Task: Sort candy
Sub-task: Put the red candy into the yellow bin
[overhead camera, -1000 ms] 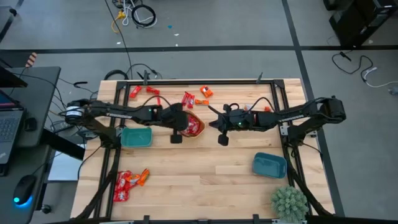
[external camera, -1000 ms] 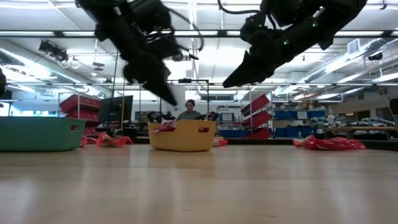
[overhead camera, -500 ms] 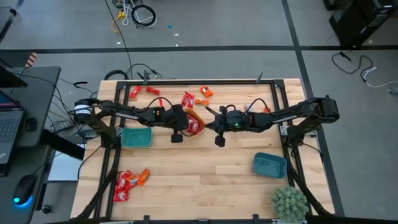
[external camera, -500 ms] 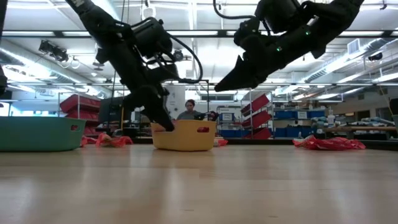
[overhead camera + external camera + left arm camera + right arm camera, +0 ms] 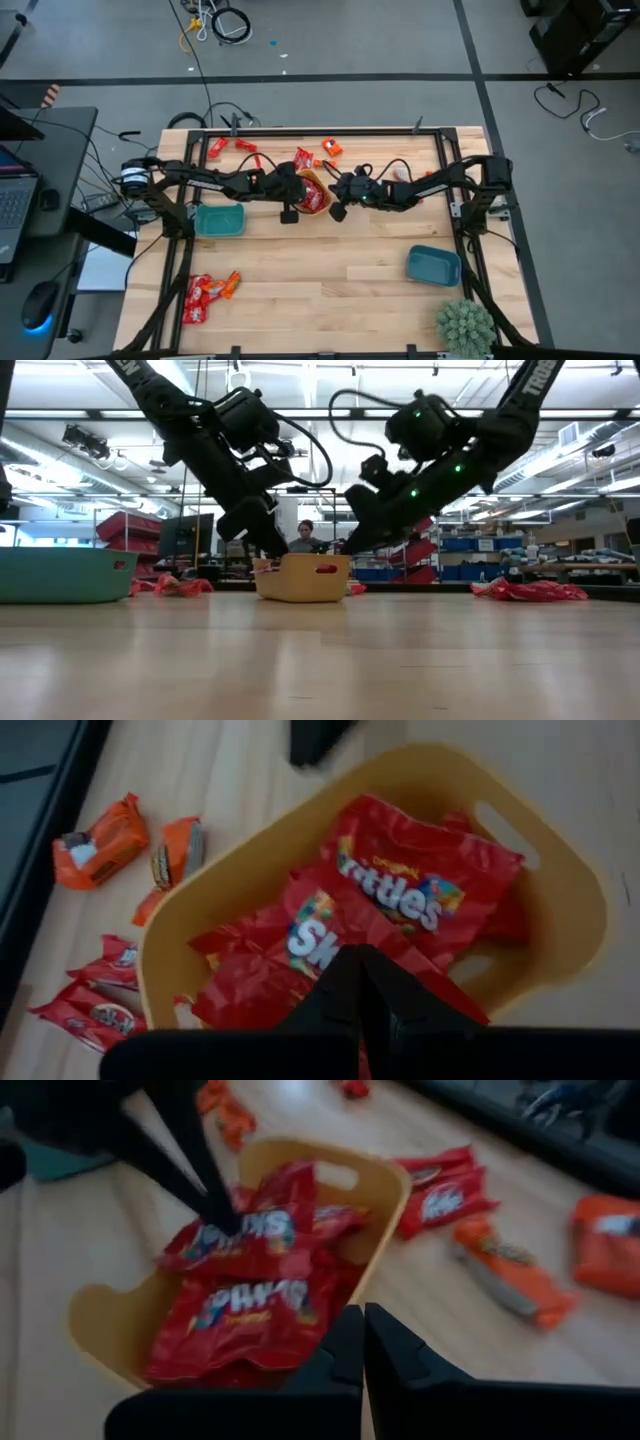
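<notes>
Left gripper [image 5: 362, 982] and right gripper [image 5: 362, 1342] over yellow bowl [image 5: 322, 188], fingers together, empty; red candy [image 5: 400, 905] sorted inside.

Big open lab or workshop hall; low view shows ceiling strip lights [image 5: 150, 428], far shelving with red bins [image 5: 125, 526] and blue bins [image 5: 475, 544], a person [image 5: 304, 538] seated at the far side; high view shows grey floor with loose cables [image 5: 222, 22], a wooden desk [image 5: 330, 270] in a black frame, a laptop [image 5: 15, 195] and mouse [image 5: 38, 300] on a side table at left
</notes>
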You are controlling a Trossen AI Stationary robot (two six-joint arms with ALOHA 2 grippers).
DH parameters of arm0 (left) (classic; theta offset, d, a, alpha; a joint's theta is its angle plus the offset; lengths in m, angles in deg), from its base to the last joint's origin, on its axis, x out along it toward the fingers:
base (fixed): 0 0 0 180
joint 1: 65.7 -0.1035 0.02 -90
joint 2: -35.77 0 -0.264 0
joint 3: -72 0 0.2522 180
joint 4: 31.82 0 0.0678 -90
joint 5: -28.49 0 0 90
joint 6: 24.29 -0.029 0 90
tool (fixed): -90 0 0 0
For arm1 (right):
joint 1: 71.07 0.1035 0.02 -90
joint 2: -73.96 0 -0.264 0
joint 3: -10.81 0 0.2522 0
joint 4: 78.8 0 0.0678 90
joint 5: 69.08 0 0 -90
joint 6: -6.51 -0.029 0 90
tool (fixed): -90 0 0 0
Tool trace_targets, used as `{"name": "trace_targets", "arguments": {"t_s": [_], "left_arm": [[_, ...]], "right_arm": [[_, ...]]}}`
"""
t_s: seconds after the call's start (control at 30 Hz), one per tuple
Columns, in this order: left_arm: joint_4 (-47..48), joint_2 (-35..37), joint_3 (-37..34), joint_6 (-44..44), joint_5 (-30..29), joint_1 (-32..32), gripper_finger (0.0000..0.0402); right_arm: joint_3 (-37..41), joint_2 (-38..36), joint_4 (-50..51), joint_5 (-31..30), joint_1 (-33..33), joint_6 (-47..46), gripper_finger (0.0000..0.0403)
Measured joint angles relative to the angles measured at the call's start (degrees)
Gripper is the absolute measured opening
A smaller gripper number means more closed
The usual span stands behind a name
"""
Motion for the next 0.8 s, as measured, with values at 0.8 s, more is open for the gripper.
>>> {"name": "trace_targets", "arguments": {"t_s": [0.8], "left_arm": [[-1.37,1.03,1.31,1.95,-0.06,-0.08,0.0]], "right_arm": [[-2.11,1.31,-0.38,7.04,1.01,0.91,0.0]]}}
